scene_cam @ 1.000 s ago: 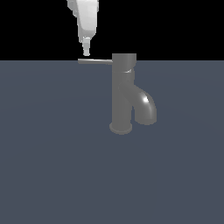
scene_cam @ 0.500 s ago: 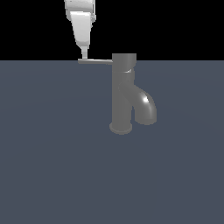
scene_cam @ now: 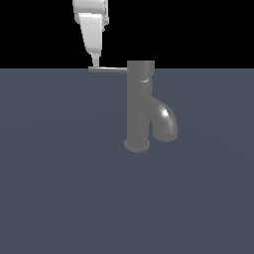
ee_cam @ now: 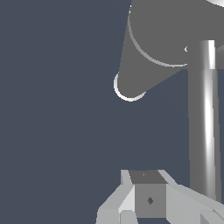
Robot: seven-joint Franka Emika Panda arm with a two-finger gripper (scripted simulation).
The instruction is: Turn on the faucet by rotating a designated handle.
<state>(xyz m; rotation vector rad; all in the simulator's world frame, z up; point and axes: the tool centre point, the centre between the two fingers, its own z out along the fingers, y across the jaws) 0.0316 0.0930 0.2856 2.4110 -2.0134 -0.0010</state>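
End effector (scene_cam: pixel 94 63) hangs from above, white, tapering to a narrow tip that meets the free end of the handle (scene_cam: pixel 108 70). Tip looks to be touching or just above the rod end; can't tell which from the exterior view. Fingers read as one slim point there, so they look pressed together, but can't tell for sure whether it's clenched or slightly apart.

Handle is a thin straight grey rod, horizontal, running from right under the end effector tip away toward the exterior view's right, into the top cap of the faucet (scene_cam: pixel 138 106). Faucet stands upright beside and below the end effector, well clear of the tip except through the rod. Dark grey cylinder, round base flange sitting on the flat blue-grey surface (scene_cam: pixel 59 188). Short thick glossy spout (scene_cam: pixel 165 121) curves down on the far side of the faucet body from the end effector.

Wrist view: end effector (ee_cam: pixel 148 199) seen as pale grey blocky parts at the frame edge, the handle (ee_cam: pixel 204 118) just beside it as a bright shiny rod, leading off to the faucet (ee_cam: pixel 166 39) cap. Faucet body foreshortened down to its base rim on the surface (ee_cam: pixel 57 109). No contact between finger and rod clearly readable here.
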